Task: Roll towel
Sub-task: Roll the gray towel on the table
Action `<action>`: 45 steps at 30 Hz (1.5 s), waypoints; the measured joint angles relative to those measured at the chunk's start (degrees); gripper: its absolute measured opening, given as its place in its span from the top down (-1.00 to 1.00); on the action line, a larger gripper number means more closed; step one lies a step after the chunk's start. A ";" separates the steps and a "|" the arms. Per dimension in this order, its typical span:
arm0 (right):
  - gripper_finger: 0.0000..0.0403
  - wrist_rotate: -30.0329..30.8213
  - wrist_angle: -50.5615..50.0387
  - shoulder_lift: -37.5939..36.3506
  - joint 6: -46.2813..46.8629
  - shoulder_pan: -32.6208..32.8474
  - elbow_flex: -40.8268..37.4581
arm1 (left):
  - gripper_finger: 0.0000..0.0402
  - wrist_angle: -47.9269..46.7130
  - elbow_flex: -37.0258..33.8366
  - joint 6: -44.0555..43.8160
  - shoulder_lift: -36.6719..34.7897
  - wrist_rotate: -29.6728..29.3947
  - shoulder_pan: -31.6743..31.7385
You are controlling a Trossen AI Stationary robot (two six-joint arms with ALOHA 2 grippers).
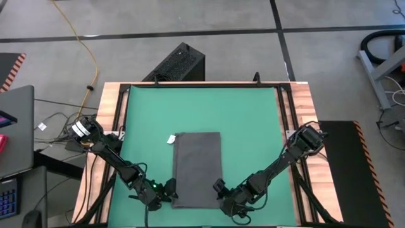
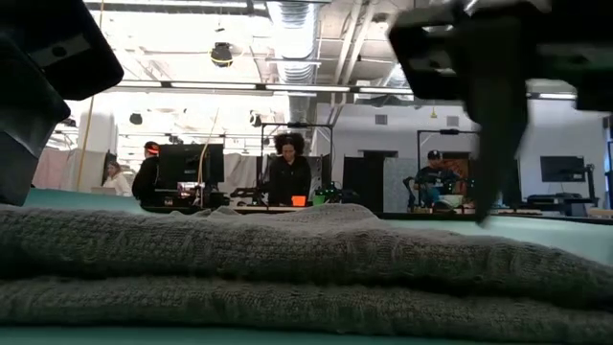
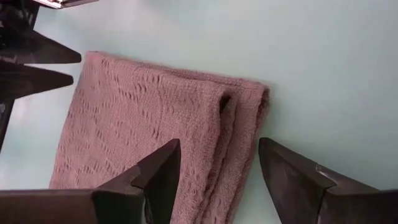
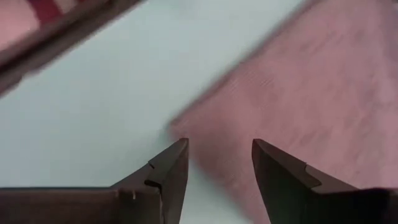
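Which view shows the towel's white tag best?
The high view: the tag sticks out from a far corner of the folded towel. The low view shows only the towel's near edge; both wrist views show tagless near corners.

In the low view the towel (image 2: 287, 268) filled the bottom, its ends cut off at both sides; the green mat (image 2: 565, 230) barely showed behind it; dark arm parts at the top corners ran out of frame, too blurred to sort; in the right wrist view the towel's corner (image 4: 186, 127) was smeared.
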 joint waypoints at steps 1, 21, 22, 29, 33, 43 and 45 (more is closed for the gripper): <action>0.01 -0.15 -1.28 0.00 -0.06 0.13 0.00 | -0.03 0.00 -0.01 -0.02 0.00 -0.02 0.00; -0.09 0.75 -2.68 1.81 -14.39 -0.31 0.11 | -0.03 1.32 -0.11 0.33 0.08 -0.40 0.18; -0.09 0.78 -2.44 1.81 -14.52 -0.30 0.11 | -0.03 1.47 -0.13 0.33 0.09 -0.38 0.27; -0.04 2.93 -0.23 2.12 -14.50 -0.45 0.04 | -0.03 2.72 -0.15 0.81 0.09 -0.15 1.30; 0.09 3.11 -0.27 2.16 -13.33 -0.47 0.04 | -0.02 3.02 0.41 0.83 0.09 -0.16 1.62; 0.66 2.72 -2.18 2.80 -8.45 -0.67 0.09 | 0.39 2.59 0.94 0.31 0.09 2.63 1.62; 0.78 2.76 -2.39 2.79 -6.94 -0.67 0.09 | 0.51 2.76 0.94 0.14 0.09 2.84 1.62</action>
